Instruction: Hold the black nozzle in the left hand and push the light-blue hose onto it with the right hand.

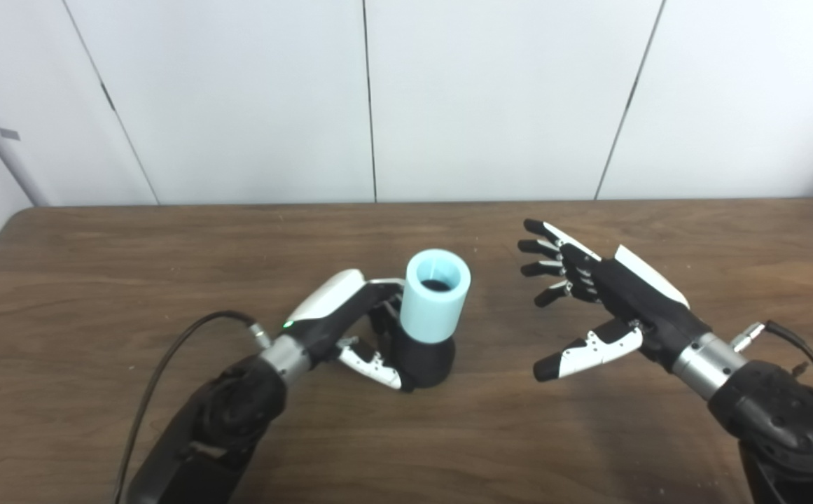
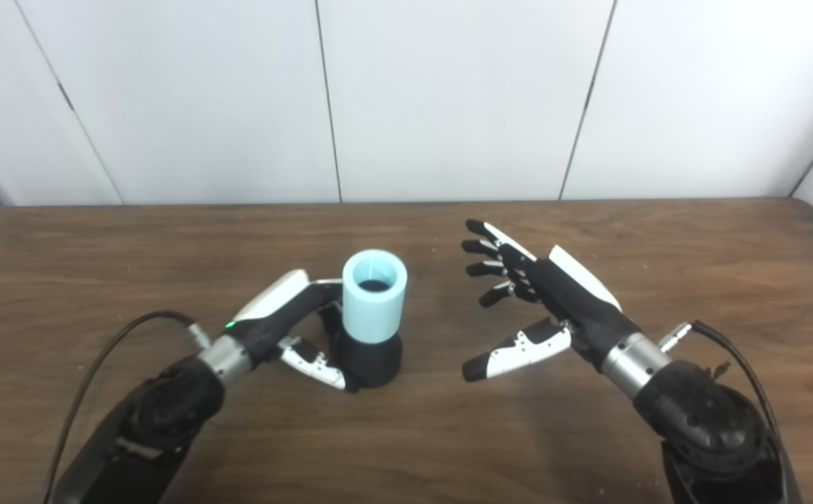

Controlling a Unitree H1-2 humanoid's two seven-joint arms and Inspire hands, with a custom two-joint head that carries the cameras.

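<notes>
1. The black nozzle [image 1: 426, 360] stands upright on the table [image 1: 98, 280], just left of frame centre. The light-blue hose [image 1: 437, 296] sits on top of it, open end up, dark bore visible inside. It looks seated on the nozzle; how deep, you cannot tell from here.

2. Your left hand [image 1: 350, 318] is wrapped around the nozzle from the left: fingers behind it, thumb at the lower front near the base. Judgement: this grip is there to brace the nozzle against a downward push and keep it from tipping or sliding.

3. Your right hand [image 1: 592, 301] is empty, fingers spread, thumb stretched low and toward frame centre. It sits right of centre, palm facing the hose and well apart from it, touching nothing.

4. Judgement: the push looks done or nearly done. The spread hand suits either a let-go or a fresh approach.

5. Room to move: bare tabletop lies between the right hand and the hose, with nothing in the way. The far edge of the table runs along the wall panels [image 1: 371, 98] across the upper half of the frame, well behind the work. The table's left end shows at mid-left, far from both hands.

6. Watch the cable [image 1: 168, 350] looping by the left wrist, lower left; it lies clear of the nozzle.
</notes>
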